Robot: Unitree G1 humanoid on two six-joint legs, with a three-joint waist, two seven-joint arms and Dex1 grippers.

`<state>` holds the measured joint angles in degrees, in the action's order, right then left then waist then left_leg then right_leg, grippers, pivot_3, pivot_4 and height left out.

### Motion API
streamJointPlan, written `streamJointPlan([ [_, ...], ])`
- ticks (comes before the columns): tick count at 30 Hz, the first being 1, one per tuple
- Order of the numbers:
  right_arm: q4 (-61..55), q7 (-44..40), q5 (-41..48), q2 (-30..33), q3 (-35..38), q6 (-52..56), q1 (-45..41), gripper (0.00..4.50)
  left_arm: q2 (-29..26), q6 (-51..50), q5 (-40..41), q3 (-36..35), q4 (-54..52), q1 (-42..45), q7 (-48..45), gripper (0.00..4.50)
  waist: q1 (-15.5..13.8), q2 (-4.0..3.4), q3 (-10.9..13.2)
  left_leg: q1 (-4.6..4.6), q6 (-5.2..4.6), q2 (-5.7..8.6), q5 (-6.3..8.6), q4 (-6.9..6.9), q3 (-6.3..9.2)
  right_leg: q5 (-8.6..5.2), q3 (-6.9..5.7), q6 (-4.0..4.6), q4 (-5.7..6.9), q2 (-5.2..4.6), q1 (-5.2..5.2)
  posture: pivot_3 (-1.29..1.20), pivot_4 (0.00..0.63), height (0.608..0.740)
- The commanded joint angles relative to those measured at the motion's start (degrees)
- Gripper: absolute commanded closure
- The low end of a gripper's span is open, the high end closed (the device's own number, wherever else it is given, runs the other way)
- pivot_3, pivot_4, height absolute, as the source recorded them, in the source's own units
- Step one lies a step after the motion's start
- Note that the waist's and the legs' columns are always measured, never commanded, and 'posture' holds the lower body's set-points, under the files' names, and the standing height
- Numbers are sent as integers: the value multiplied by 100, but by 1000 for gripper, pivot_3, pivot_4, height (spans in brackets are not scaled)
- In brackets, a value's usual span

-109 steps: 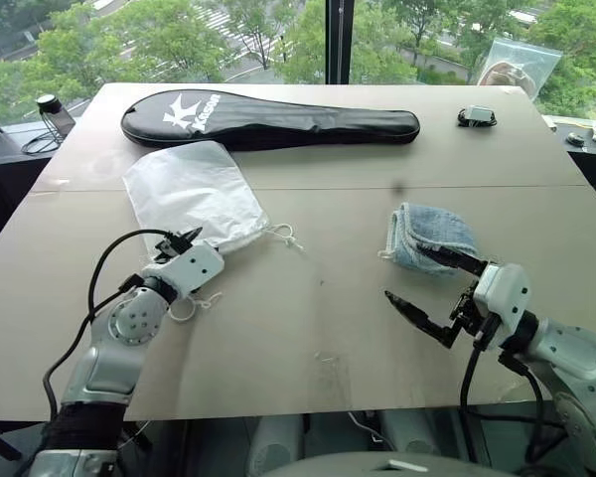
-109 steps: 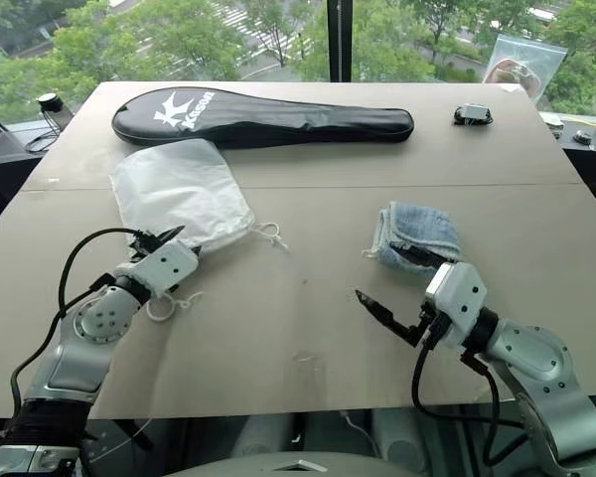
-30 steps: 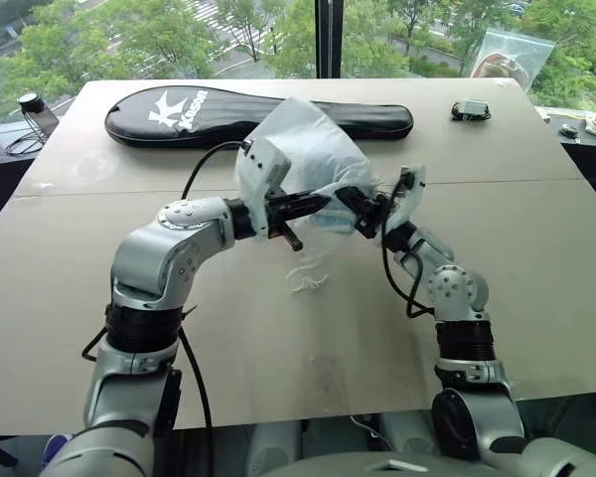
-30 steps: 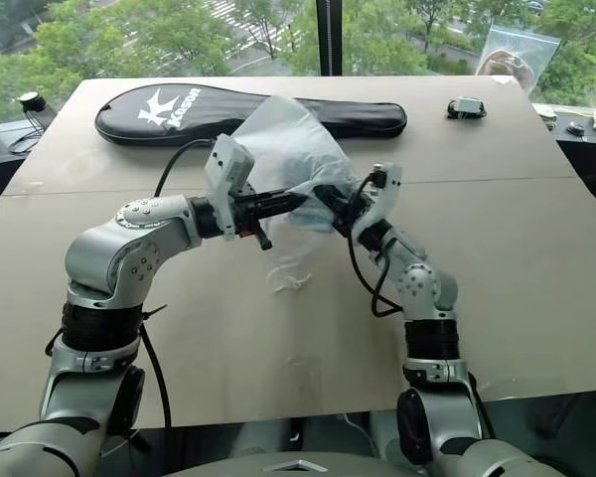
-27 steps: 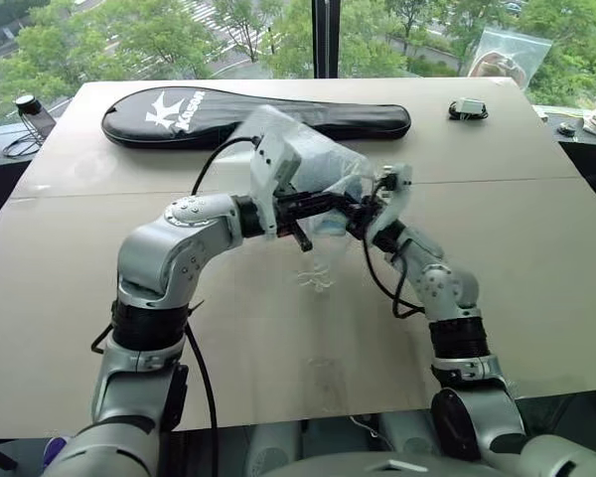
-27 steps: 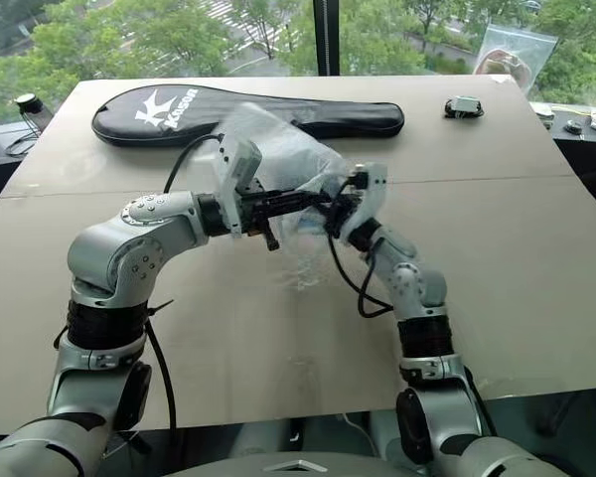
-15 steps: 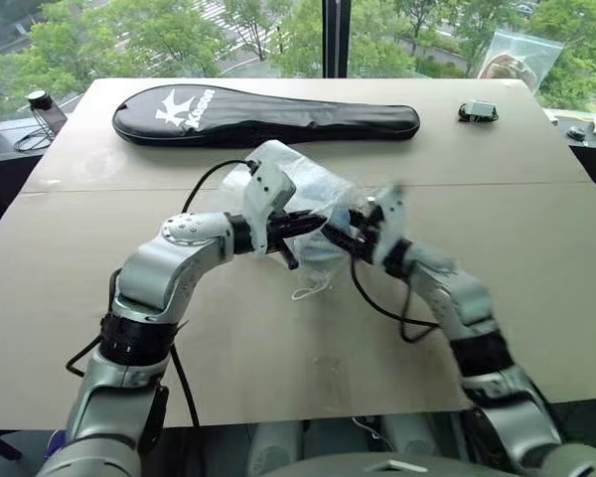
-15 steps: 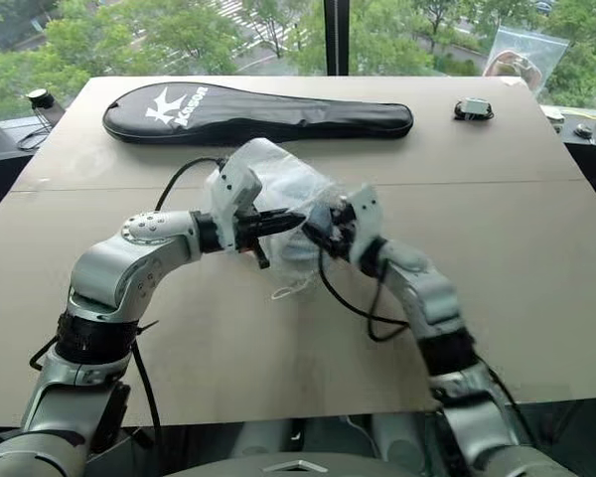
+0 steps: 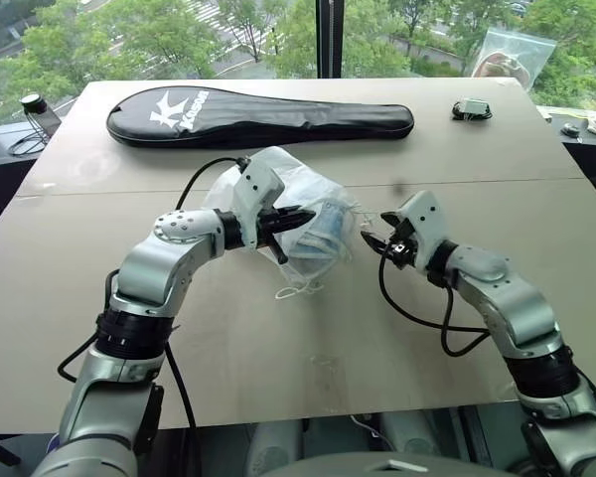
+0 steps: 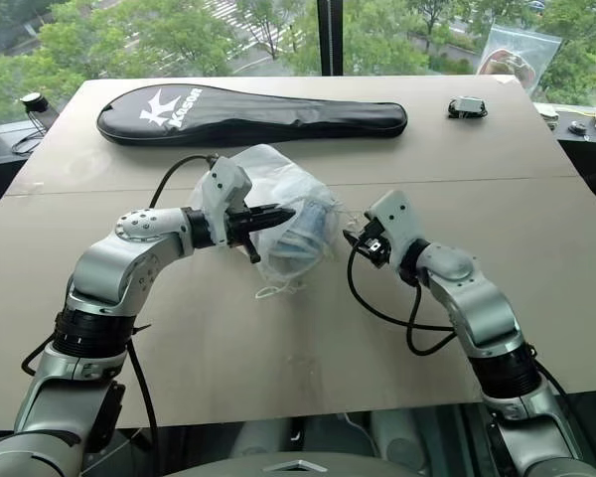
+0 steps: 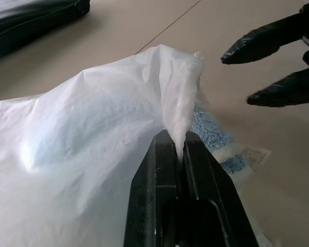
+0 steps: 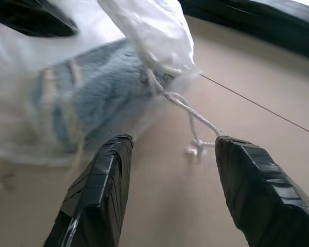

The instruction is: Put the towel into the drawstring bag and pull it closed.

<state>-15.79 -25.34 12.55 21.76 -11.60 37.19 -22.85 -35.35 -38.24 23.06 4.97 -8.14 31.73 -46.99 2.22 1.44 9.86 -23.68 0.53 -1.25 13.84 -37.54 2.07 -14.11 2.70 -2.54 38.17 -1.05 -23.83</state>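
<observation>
While the head views take in the whole beige tabletop (image 9: 278, 338), the white semi-translucent drawstring bag (image 9: 298, 194) sits at mid-table, lifted at its mouth by the left gripper (image 9: 296, 215). Its 2 black fingers are pressed together on a fold of the bag's rim; the left wrist view confirms this, showing the white fabric pinched in the narrow slit between the fingers (image 11: 159, 170). The small light blue-grey terry towel (image 9: 328, 224) lies inside the bag, visible through the thin material in the head views. In the left wrist view an edge of the towel shows just past the held rim. The right wrist view shows more: the towel's striped blue pile seen through the bag wall, and the white cord (image 12: 188, 110) trailing from the gathered mouth down to a knotted end on the table.

The right gripper (image 9: 375, 243) is just beside the bag's mouth, apart from it. Its 2 fingers stand spread and hold nothing; the right wrist view shows the cord running up to the tip of the right-hand one, and the left wrist view shows both black tips separated.

Another loop of cord (image 9: 296, 288) lies on the table below the bag. At the far edge rest a long black racket case with white lettering (image 9: 258, 112) and a small dark object (image 9: 472, 109). A clear plastic bag (image 9: 512, 55) stands beyond the far right corner.
</observation>
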Motion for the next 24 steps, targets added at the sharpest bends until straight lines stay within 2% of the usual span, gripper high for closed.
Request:
streamJointPlan([
  [1,370,261,-354,-164,38,-373,-314,1765,-83,154,-34,-121,-156,91,-75,4500,0,0,0,-1,0,0,0,0,-1,0,0,0,-1,0,0,0,150,740],
  [10,907,332,-565,-479,155,-747,-626,1765,-89,147,-59,-163,-263,39,-44,4500,-1,0,0,-1,0,0,0,0,0,0,0,0,-1,-1,0,0,150,740],
  [24,524,304,-707,-431,211,-567,-497,1765,-82,103,-71,-177,-240,86,33,4500,0,0,0,-1,0,0,0,0,1,0,-1,0,0,-1,0,0,150,740],
])
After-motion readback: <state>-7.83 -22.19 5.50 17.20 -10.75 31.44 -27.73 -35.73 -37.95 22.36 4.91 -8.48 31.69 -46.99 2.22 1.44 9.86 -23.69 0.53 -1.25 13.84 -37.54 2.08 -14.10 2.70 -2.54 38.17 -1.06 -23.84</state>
